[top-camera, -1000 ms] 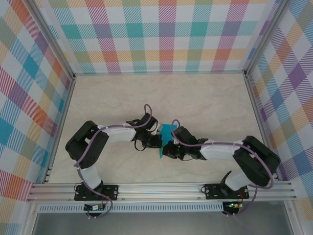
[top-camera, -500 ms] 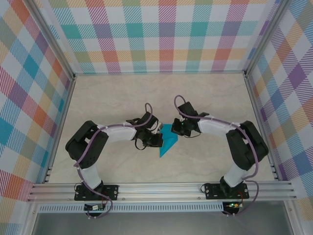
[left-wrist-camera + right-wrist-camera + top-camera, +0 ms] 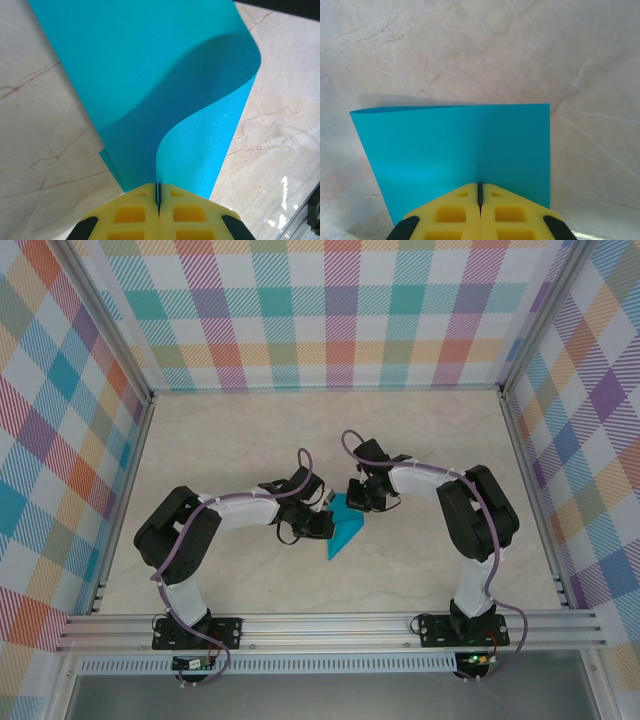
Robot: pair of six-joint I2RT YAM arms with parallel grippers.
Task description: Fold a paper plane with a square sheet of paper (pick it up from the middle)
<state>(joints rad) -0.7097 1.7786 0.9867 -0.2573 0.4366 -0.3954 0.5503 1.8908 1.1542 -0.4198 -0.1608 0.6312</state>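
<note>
**Station check: one teal sheet pinched by the left gripper, with the right one closed on top of it, at mid-table**

Surface and enclosure: I see a cream, marble-veined tabletop, bare but for the work piece. Pastel checked fabric walls close it on the left, far and right sides. A ribbed aluminium rail runs along the near edge and carries both arm bases.

Count: two arms, two grippers, one piece of paper. Each arm carries one purple cable.

Work piece: the thin teal-blue sheet of paper lies at the middle of the table between the two wrists. From overhead it reads as a creased shape tapering to a point toward the near rail.

Left gripper: it meets the sheet from the left. In its wrist view the yellow finger pads are pressed together, with the paper clamped in the seam between them.

Right gripper: it meets the far corner of the sheet. In its wrist view the yellow pads are likewise closed, and their tips rest on top of the sheet.

View differences: the left wrist camera shows a loose upper layer bowing upward in a curl and shading the layer beneath, which the overhead camera does not resolve. The right wrist camera shows its portion lying flat, with a straight far edge casting a thin shadow on the marble
</note>
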